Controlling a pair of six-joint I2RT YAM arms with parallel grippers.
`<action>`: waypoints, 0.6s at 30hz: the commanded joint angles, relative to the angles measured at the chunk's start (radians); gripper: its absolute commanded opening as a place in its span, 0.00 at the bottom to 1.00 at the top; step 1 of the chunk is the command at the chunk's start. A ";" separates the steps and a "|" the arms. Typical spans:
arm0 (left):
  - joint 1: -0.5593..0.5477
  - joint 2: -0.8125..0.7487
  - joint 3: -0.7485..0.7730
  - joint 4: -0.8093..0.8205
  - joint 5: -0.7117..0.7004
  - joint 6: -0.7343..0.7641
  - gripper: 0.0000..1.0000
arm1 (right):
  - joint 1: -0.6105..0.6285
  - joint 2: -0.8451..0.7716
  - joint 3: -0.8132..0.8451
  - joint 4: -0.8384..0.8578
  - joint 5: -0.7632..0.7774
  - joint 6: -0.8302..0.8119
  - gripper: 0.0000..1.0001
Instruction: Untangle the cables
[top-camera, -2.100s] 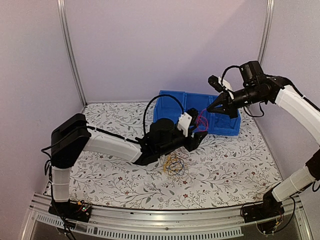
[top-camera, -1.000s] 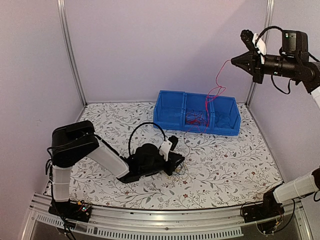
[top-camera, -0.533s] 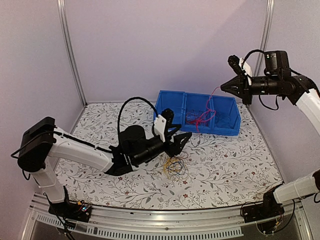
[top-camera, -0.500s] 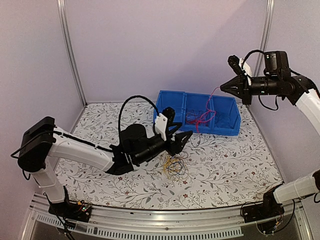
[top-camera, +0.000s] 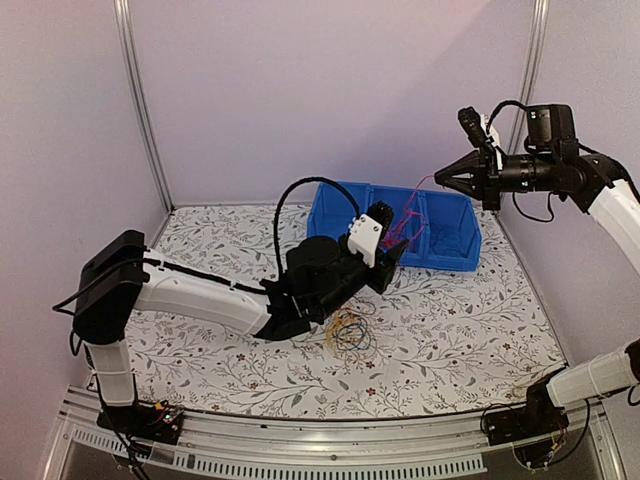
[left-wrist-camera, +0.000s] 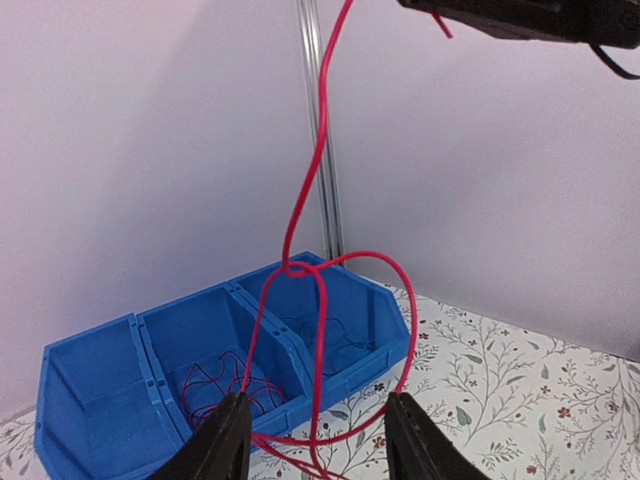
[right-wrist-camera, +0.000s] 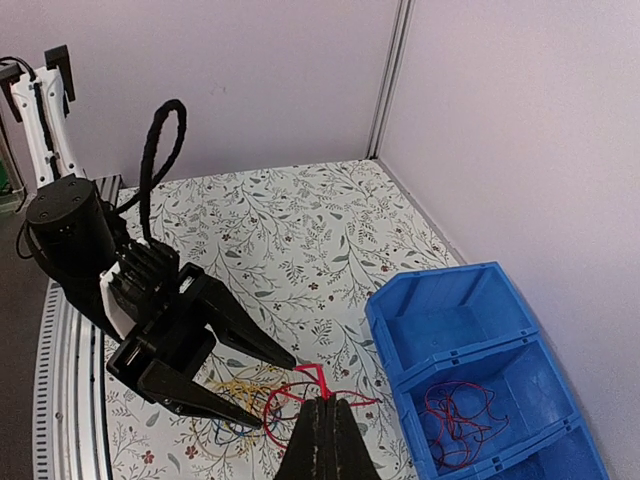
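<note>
Cables (top-camera: 348, 330) in yellow and blue lie in a loose heap on the table (top-camera: 470, 330), just on the near side of my left end effector (top-camera: 396, 256). One red cable (left-wrist-camera: 300, 200) hangs above them. My right end effector (top-camera: 440, 184), high on the right, has its fingers pressed together on the cable's upper end. The strand drops in loops between the spread fingers of the left one, in front of the blue bin (top-camera: 455, 255), whose middle compartment holds more red wire (right-wrist-camera: 455, 420).
</note>
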 joint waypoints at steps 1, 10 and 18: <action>0.002 0.038 0.067 -0.036 -0.090 0.004 0.42 | -0.003 -0.010 -0.032 0.021 -0.038 0.015 0.00; 0.087 0.072 0.144 -0.041 0.013 -0.066 0.31 | -0.001 -0.031 -0.066 -0.006 -0.084 -0.007 0.00; 0.210 0.122 0.160 -0.084 -0.039 -0.310 0.24 | -0.002 -0.029 0.083 -0.141 -0.220 -0.034 0.00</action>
